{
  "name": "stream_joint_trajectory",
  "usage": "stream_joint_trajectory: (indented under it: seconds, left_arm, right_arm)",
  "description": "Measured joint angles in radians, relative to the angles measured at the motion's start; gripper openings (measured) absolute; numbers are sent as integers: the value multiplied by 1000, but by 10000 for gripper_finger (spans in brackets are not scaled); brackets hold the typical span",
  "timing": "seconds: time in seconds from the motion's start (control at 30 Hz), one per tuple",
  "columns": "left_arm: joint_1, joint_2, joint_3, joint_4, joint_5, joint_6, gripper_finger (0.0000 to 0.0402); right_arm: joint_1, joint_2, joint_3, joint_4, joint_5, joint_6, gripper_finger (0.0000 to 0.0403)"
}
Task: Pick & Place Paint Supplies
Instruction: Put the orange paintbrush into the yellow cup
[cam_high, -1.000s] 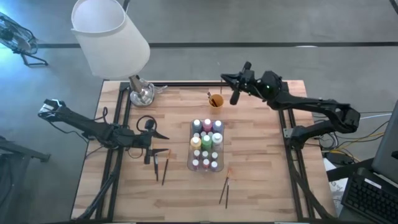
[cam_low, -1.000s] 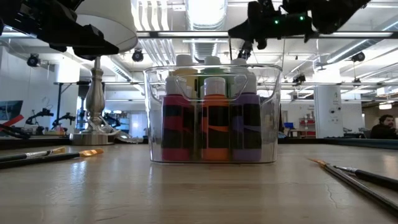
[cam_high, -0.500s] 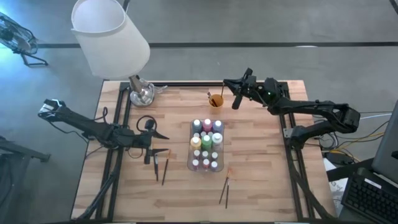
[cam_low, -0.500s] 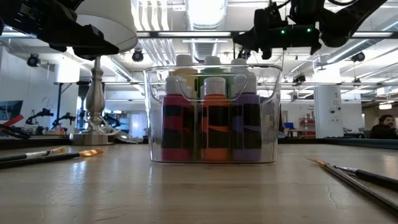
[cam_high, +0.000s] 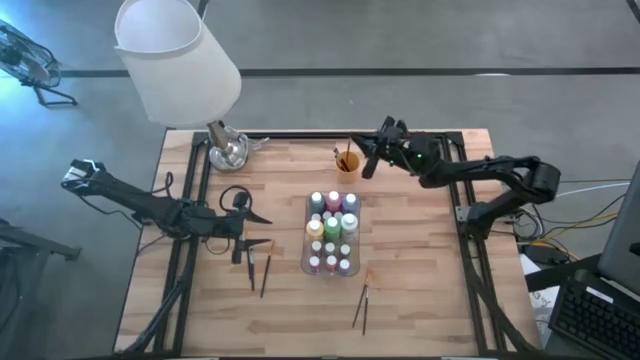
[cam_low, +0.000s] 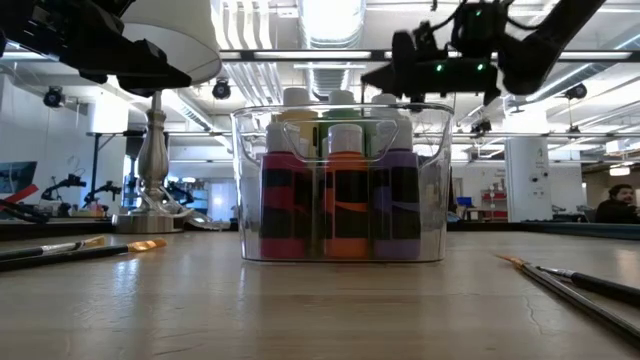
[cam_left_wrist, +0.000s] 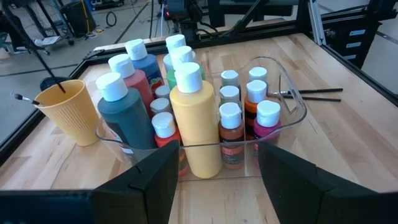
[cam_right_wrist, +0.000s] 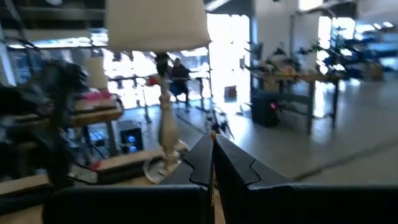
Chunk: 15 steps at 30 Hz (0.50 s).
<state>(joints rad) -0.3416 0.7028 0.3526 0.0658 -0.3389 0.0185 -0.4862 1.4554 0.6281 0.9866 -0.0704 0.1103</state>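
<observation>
A clear tray (cam_high: 305, 240) in the middle of the table holds several paint bottles (cam_left_wrist: 186, 112) standing upright. At the far middle stands an orange cup (cam_high: 347, 163) with a brush leaning in it (cam_left_wrist: 25, 99). My right gripper (cam_high: 363, 152) hovers shut just right of the cup, with a thin paintbrush (cam_left_wrist: 43, 59) slanting down from it into the cup. My left gripper (cam_high: 260, 229) waits open to the tray's left, fingers pointing at the tray (cam_left_wrist: 292, 106). More brushes lie flat on the table at the near left (cam_high: 259, 270) and near right (cam_high: 362, 306). My right gripper pinches the thin brush handle (cam_right_wrist: 212, 165) between its two shut fingers; only a narrow reddish strip shows in the gap. The fingers lie about level, coming from the table's right. The brush hangs slanted below them, its lower end inside the orange cup (cam_left_wrist: 65, 115).
A table lamp with a white shade (cam_high: 176, 60) stands on a metal base (cam_high: 228, 151) at the far left corner. Black frame rails (cam_high: 190, 200) run along the table's left, right and far edges. Bare wood lies in front of the tray (cam_low: 340, 300).
My right gripper has come down and toward the table's left, closing on the orange cup, rolling slightly and staying shut. The brush it carries has gone down with it into the cup.
</observation>
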Motion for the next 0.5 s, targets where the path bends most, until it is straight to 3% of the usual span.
stream_joint_trajectory:
  seconds: [0.5]
  left_arm:
    - [0, 0, 0, 0, 0, 0, 223]
  right_arm:
    - [0, 163, 0, 22, 48, 50, 8]
